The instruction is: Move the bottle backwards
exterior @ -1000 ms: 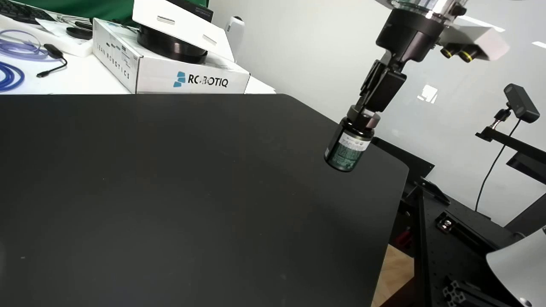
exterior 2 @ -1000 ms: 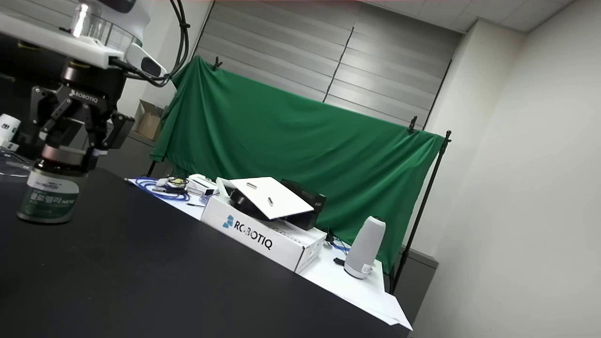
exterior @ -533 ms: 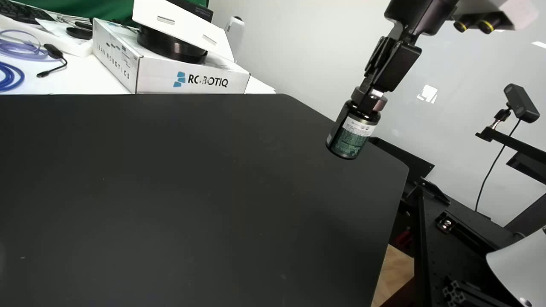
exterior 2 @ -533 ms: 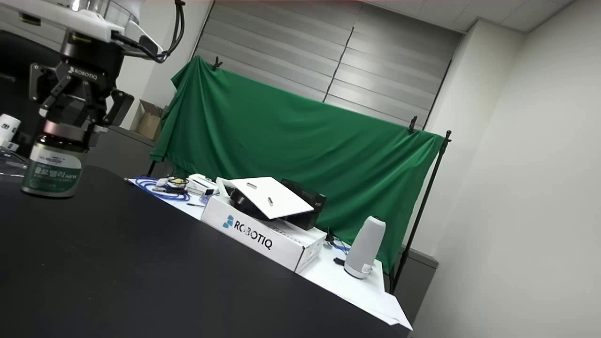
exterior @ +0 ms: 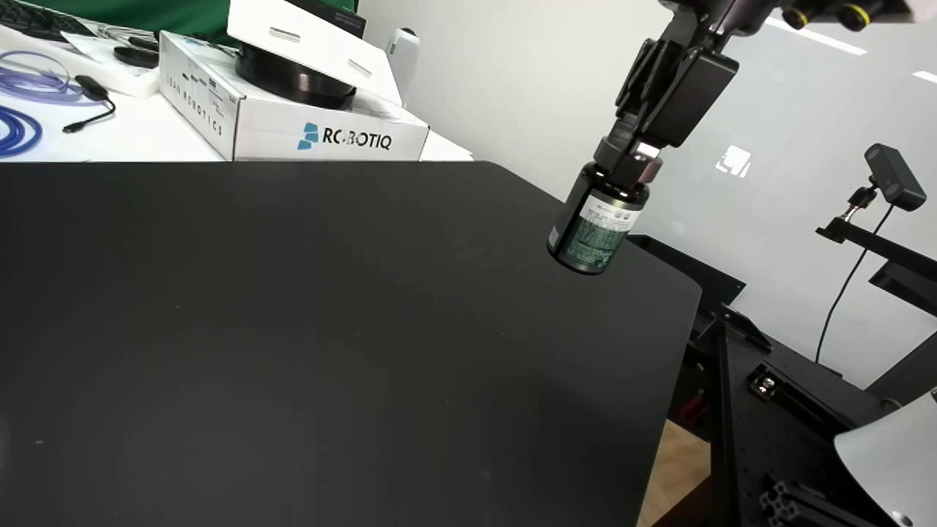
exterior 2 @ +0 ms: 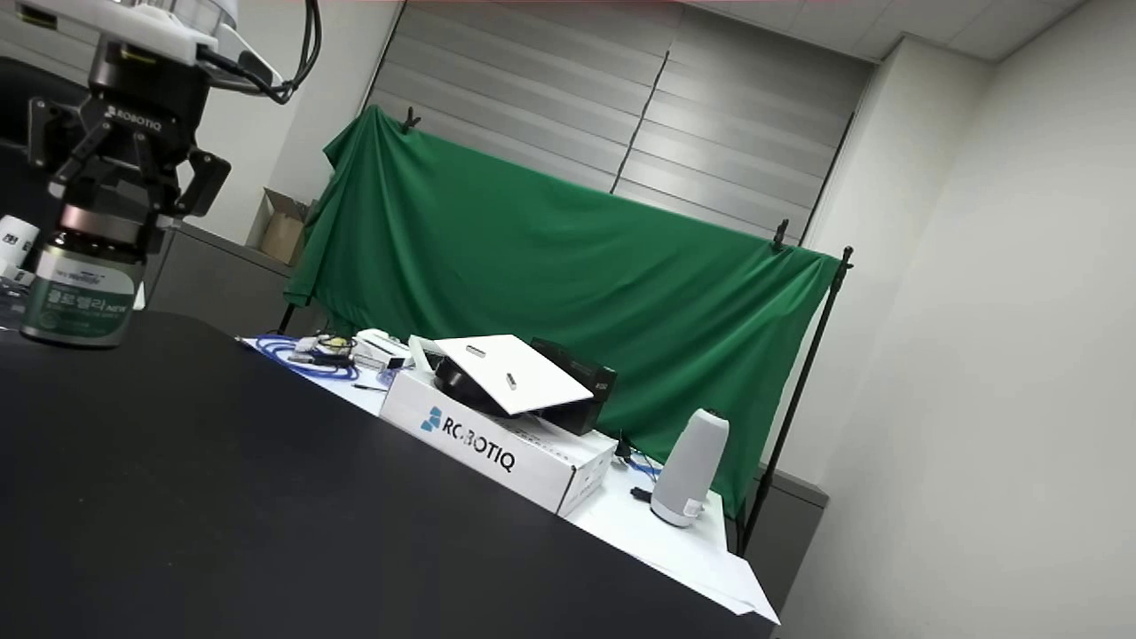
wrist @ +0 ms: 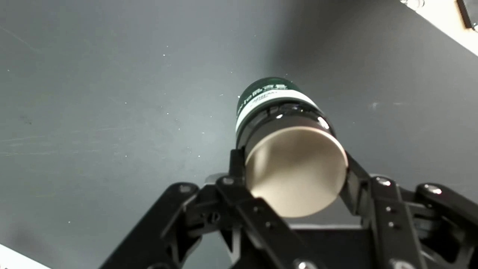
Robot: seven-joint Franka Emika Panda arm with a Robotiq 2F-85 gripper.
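The bottle is small and dark with a green-and-white label and a metallic-looking cap. My gripper is shut on its cap, with the fingers on opposite sides. The bottle hangs below the gripper, above the dark table, near its far right part in that exterior view. It also shows at the left edge of an exterior view, label facing that camera. In the wrist view the cap top sits between the finger pads, and the bottle body reaches away toward the table.
A white Robotiq box with a tilted white panel on it stands on a white table beyond the dark one. A grey-white device stands near it. A mounted camera is beyond the dark table's side edge.
My gripper has lifted with the bottle in it. In the last second, both shift up in both exterior views. The grip on the cap stays the same.
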